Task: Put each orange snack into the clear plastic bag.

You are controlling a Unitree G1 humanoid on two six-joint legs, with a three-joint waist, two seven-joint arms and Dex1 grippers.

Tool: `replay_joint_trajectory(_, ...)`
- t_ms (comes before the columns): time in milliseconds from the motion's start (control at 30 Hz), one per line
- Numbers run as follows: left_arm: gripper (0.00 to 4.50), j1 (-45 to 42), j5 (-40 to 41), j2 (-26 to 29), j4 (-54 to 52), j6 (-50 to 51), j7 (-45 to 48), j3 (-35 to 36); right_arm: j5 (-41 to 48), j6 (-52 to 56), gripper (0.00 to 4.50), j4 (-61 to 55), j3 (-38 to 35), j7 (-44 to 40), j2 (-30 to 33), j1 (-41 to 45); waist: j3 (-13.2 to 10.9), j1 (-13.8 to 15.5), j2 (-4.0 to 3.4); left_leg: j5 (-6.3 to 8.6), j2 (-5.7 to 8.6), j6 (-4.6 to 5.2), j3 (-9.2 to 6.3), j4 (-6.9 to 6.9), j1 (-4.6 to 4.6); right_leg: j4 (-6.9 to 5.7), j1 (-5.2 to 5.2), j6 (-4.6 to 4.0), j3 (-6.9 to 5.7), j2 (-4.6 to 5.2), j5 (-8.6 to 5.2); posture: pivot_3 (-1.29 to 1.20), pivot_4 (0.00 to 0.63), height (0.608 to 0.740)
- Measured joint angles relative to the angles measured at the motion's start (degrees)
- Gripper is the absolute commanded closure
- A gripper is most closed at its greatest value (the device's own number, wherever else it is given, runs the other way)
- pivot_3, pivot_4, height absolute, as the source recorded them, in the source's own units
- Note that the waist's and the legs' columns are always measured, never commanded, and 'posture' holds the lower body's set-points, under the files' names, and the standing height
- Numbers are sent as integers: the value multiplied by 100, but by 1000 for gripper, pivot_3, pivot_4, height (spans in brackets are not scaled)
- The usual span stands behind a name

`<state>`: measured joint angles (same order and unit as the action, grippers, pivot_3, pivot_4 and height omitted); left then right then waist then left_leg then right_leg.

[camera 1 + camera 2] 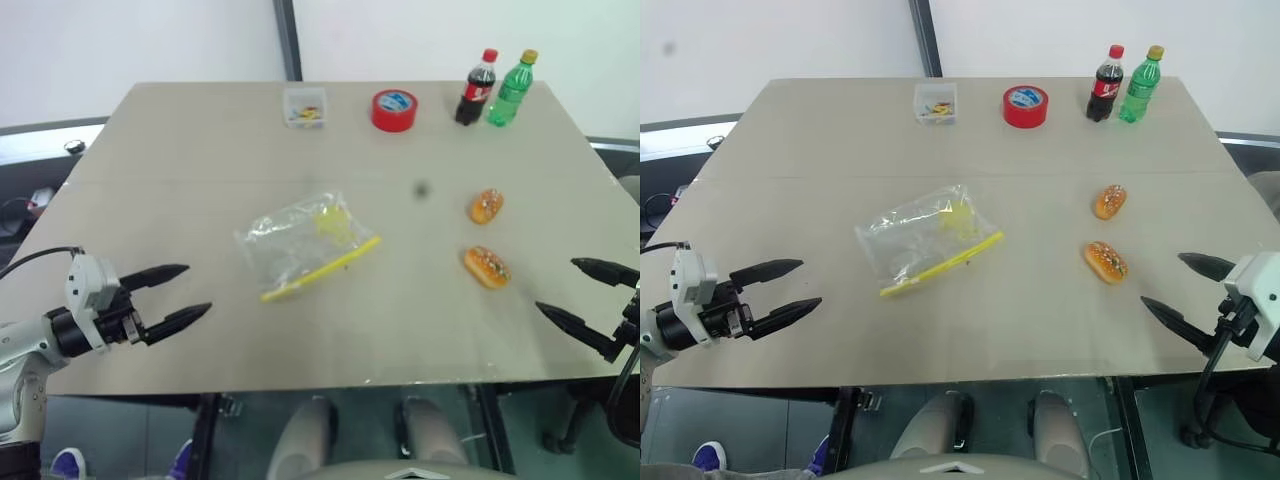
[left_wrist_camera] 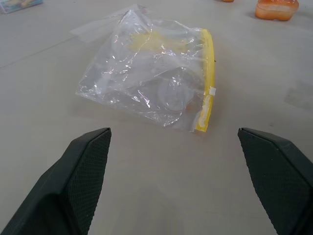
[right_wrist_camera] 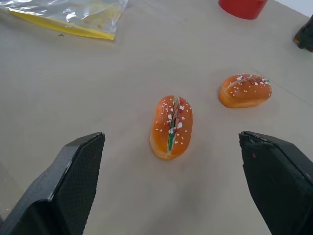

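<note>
A big tan table [image 1: 200,180] fills the middle of the room. Behind it is a plain white wall [image 1: 150,40] with a dark post [image 1: 288,40] going up it. The floor [image 1: 120,440] under the table's near edge looks dark and grayish. The light is soft and even.

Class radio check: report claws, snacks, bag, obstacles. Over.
Left claw and right claw open, empty. Both orange snacks on table, outside clear plastic bag. Path clear.

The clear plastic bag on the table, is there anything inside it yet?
The clear plastic bag looks empty: only wrinkles and faint yellow print show through it. Both orange snacks lie outside on the table.
</note>
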<state>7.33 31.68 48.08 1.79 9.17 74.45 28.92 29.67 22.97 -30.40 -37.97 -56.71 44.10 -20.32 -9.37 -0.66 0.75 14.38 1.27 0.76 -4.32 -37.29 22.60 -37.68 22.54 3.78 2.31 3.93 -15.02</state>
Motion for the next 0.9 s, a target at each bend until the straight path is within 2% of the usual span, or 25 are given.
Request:
replay_joint_trajectory(100, 109, -90, 48, -39, -34, 146, -107, -56, 6, -2, 0, -2, 78, 71, -4, 78, 0, 0, 0, 0, 0, 0, 0, -1, -1, -1, -1, 0, 0, -2, 0, 0, 150, 740)
replay_joint_trajectory(333, 109, -438, 634, -261, -356, 1251, -668, -299, 69, 23, 0, -72, 451, 307, -16, 331, -1, -12, 0, 0, 1, 0, -1, -2, -1, -3, 1, 1, 1, -23, 1, 0, 150, 740)
replay_joint_trajectory(433, 109, -503, 914, -327, -607, 2255, -1515, -294, 36, 127, 0, -310, 913, 548, -13, 604, -1, -33, 1, 0, -1, 0, -2, -3, -1, -9, 4, 2, 3, -23, 1, 0, 150, 740)
replay_joint_trajectory(500, 109, -544, 916, -80, -755, 3183, -2132, -400, -172, 169, 0, -653, 1474, 798, -4, 874, -2, -32, 3, 0, -1, 0, -6, -4, -2, -18, 6, 3, 1, -31, 1, 0, 150, 740)
replay_joint_trajectory(567, 109, -804, 1150, 279, -608, 4245, -2280, -531, -340, 216, 0, -810, 2003, 1083, -42, 1271, -5, -30, 1, -1, 2, 0, -8, -6, -3, -21, 6, 3, -2, -35, 0, 0, 150, 740)
replay_joint_trajectory(633, 109, -1278, 1482, 350, -226, 5040, -2312, -536, -435, 277, 0, -892, 2491, 1253, -166, 1658, -5, -10, 0, -1, 8, 0, -11, -9, -4, -21, 3, 4, -8, -34, 0, 0, 150, 740)
replay_joint_trajectory(700, 109, -1479, 1531, 339, 41, 5357, -2362, -596, -474, 306, 0, -960, 2835, 1361, -287, 1867, -7, -14, 0, -1, 10, -1, -12, -10, -3, -20, 4, 4, -8, -34, 0, 0, 150, 740)
replay_joint_trajectory(900, 109, -2666, 1515, -382, 973, 5750, -2434, -1142, -709, 303, 0, -955, 3430, 1513, -396, 2144, -3, 75, 3, -2, 26, -2, -29, -13, 8, -20, 4, 3, -20, -23, 0, 0, 150, 740)
